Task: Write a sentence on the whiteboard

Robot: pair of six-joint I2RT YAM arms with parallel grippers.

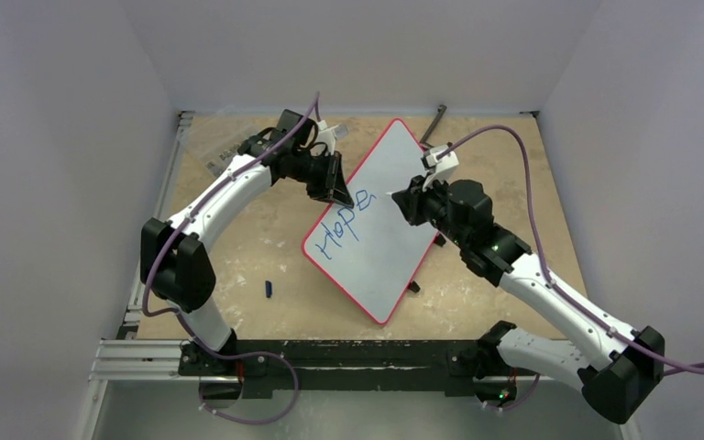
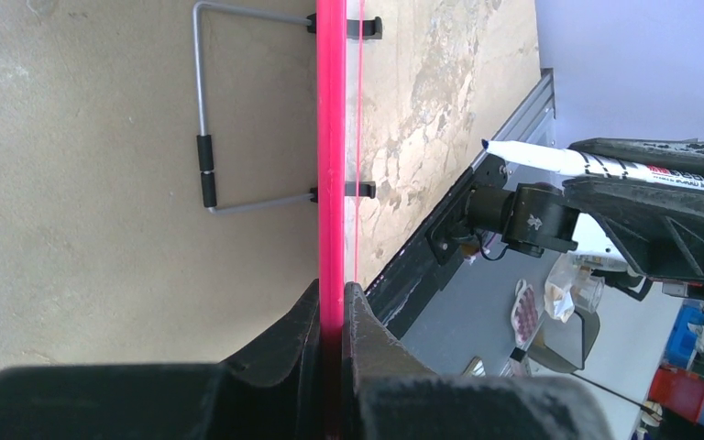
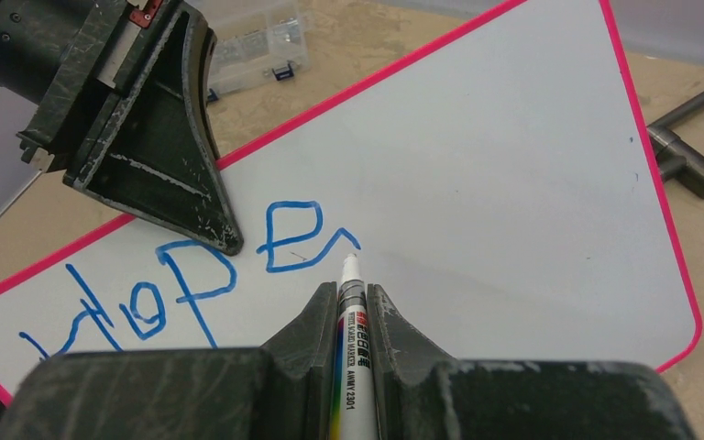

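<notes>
While left gripper [image 2: 332, 301] is clamping whiteboard [image 3: 513, 183] by red rim, right gripper [image 3: 352, 290] is gripping white marker [image 3: 351, 316], tip sitting just beside blue sentence [image 3: 192, 284], reading "Hope".

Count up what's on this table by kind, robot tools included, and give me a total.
White rectangular whiteboard with red rim: 1
White whiteboard marker, uncapped: 1
Small dark blue cap-like piece: 1
Clear plastic compartment box: 1
Dark metal bar: 1
Black robot tools, left tool and right tool: 2
Total: 7
</notes>
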